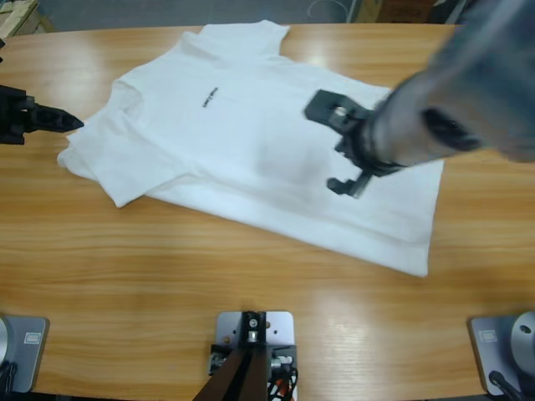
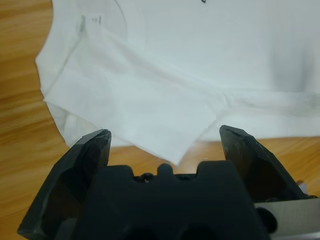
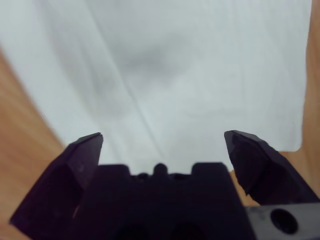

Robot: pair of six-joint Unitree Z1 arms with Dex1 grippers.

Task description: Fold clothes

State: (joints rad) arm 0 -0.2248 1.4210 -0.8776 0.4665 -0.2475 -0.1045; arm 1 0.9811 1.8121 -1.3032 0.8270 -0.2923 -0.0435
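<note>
The clothes are one white T-shirt (image 1: 251,142) lying flat and face up, skewed on the wooden table, with a small black print (image 1: 210,98) on the chest. Its neck points to the upper left and its hem to the right. My left gripper (image 1: 73,123) comes in from the left edge, just short of the near sleeve. In the left wrist view this gripper (image 2: 165,137) is open, the sleeve (image 2: 150,115) just ahead. My right gripper (image 1: 324,147) hovers open over the shirt's lower body. The right wrist view shows the gripper (image 3: 162,140) above smooth white cloth (image 3: 175,65).
Bare wooden table (image 1: 167,276) runs wide along the front and on the left of the shirt. The table's far edge (image 1: 109,32) lies just behind the collar, and a box corner (image 1: 17,15) shows beyond it.
</note>
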